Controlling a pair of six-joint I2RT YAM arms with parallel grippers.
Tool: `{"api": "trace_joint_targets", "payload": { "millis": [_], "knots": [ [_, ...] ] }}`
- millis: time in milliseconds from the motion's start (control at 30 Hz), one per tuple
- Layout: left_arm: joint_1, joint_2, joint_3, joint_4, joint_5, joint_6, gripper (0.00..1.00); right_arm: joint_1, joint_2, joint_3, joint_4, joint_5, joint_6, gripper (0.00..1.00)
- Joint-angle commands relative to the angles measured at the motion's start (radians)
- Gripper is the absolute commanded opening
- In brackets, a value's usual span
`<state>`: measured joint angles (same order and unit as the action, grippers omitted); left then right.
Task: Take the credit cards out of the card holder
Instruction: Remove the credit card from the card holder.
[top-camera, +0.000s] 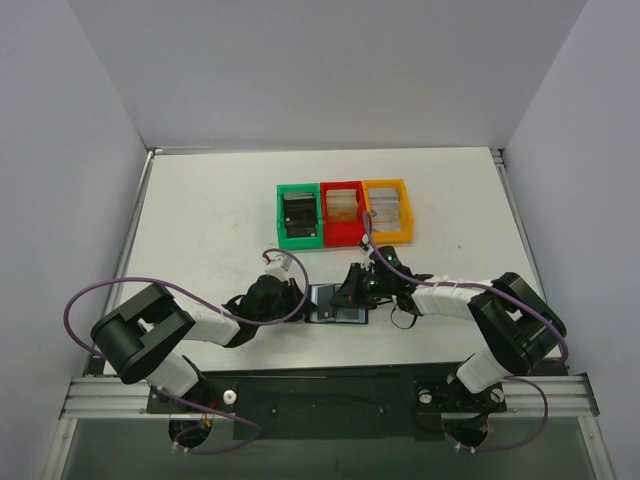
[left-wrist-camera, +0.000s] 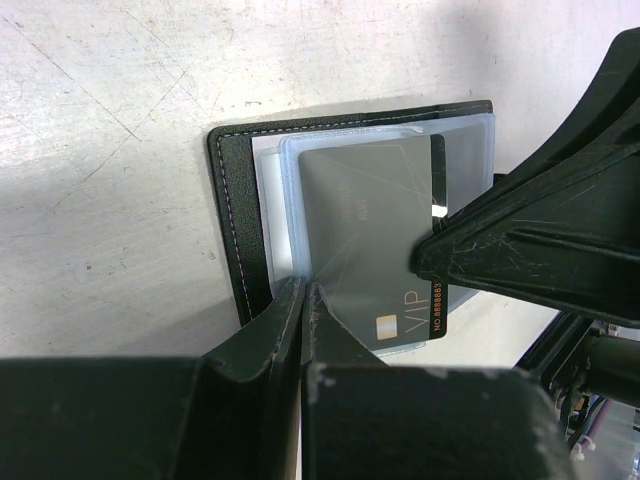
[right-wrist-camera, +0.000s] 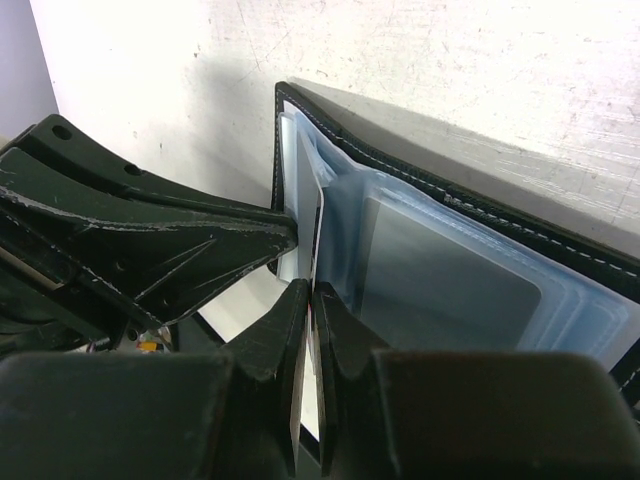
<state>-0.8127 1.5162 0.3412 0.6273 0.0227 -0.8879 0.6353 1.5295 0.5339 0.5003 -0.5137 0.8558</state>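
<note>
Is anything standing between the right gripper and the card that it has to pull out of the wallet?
Nothing visible. The right gripper is shut on the edge of the card, which sticks partly out of its clear pocket. The left gripper pinches the wallet at its edge, beside the card.
</note>
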Motion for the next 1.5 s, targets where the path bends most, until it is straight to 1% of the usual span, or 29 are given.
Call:
{"api": "trace_joint_targets", "payload": {
  "millis": [0,333,400,733,1000,1267,1333,1400,1467],
  "knots": [
    [-0.005,0.021,-0.014,-0.054,-0.015,0.003,0.08,-0.008,-0.046,-0.008,0.021,-0.028,-0.011,0.03],
    [-0.002,0.009,-0.019,-0.063,-0.015,-0.003,0.07,-0.013,-0.066,-0.014,-0.003,-0.028,-0.020,0.04],
    [-0.002,0.009,-0.021,-0.063,-0.038,-0.003,0.07,-0.014,-0.069,-0.015,-0.003,-0.029,-0.023,0.05],
    [-0.002,0.007,-0.022,-0.066,-0.044,-0.003,0.04,-0.019,-0.077,-0.018,-0.009,-0.029,-0.024,0.07],
    [-0.003,0.002,-0.024,-0.069,-0.046,-0.002,0.00,-0.023,-0.081,-0.023,-0.009,-0.029,-0.023,0.00],
    [-0.003,-0.001,-0.025,-0.069,-0.046,-0.003,0.00,-0.029,-0.094,-0.028,-0.017,-0.032,-0.024,0.00],
    [-0.003,0.001,-0.024,-0.069,-0.046,-0.002,0.00,-0.029,-0.095,-0.028,-0.017,-0.032,-0.027,0.01],
    [-0.002,0.001,-0.024,-0.069,-0.047,0.000,0.00,-0.029,-0.094,-0.026,-0.020,-0.034,-0.026,0.05],
    [-0.003,0.002,-0.022,-0.069,-0.047,0.000,0.00,-0.031,-0.094,-0.029,-0.019,-0.034,-0.026,0.05]
  ]
}}
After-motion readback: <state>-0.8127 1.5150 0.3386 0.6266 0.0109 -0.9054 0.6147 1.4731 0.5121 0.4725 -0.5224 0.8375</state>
